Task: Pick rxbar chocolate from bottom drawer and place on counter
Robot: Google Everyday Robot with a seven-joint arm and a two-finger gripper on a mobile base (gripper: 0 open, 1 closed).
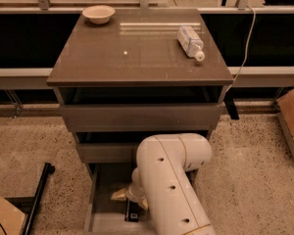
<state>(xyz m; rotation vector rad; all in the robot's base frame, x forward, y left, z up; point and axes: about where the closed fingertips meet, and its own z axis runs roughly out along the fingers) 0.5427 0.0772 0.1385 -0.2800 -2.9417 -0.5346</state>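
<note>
Rxbar chocolate (132,213) shows as a small dark sliver lying flat on the floor of the bottom drawer (104,187), near its front edge and with only its far end hidden under the robot's wrist. As a judgement, it should be light and thin, with a slick wrapper that crinkles and a firm but bendable bar inside. A modest squeeze across the two long edges near the middle looks best, since pinching an end seam would likely let it slip or swing. Because it lies flat, the grasp has to come down almost to the drawer floor, and scraping that floor is the main risk. The gripper (131,202) hangs low inside the drawer, right over the bar and seemingly touching or just above it. It stands fully open and does not have hold of the bar. Above, the two upper drawers (142,116) are pulled out less far. The counter (137,58) carries a clear bottle (191,42) on its side and a pale bowl (98,13) at a far corner.
</note>
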